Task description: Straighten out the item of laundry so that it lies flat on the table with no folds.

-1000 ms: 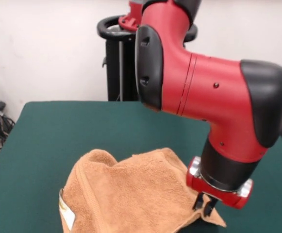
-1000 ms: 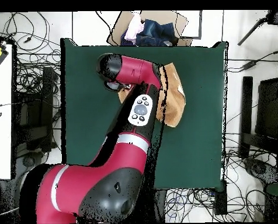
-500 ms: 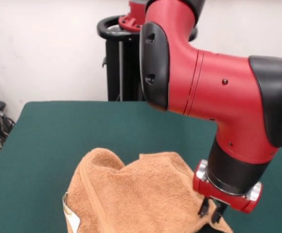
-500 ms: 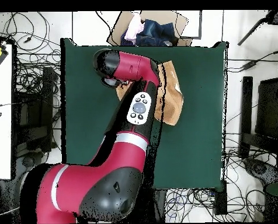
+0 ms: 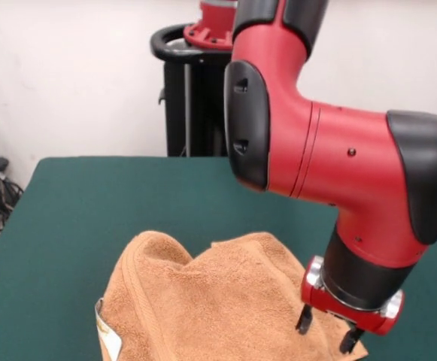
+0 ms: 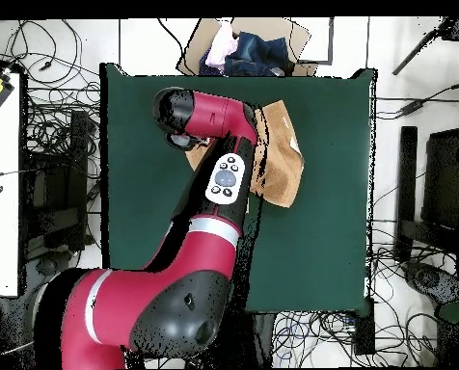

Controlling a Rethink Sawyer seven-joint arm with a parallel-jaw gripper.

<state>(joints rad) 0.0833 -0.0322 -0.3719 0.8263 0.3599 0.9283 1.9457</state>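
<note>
The item of laundry [image 5: 218,308], an orange-tan towel, lies bunched on the green table [image 5: 90,195] near its front edge. It has a raised hump on its left side and a white tag [image 5: 107,336] at its left edge. My gripper [image 5: 326,331] hovers over the towel's right corner, open, its two fingers spread apart with nothing held between them. In the overhead view the towel [image 6: 283,159] shows to the right of my arm [image 6: 219,173], which hides the gripper and part of the cloth.
A cardboard box [image 6: 245,48] holding clothes sits just past the table's [image 6: 330,222] top edge in the overhead view. A black stand [image 5: 180,90] rises behind the table. Cables lie on the floor at both sides.
My gripper was shut on the towel's right corner and now stands open, having let go. The arm has shifted slightly to the right in the front view.
</note>
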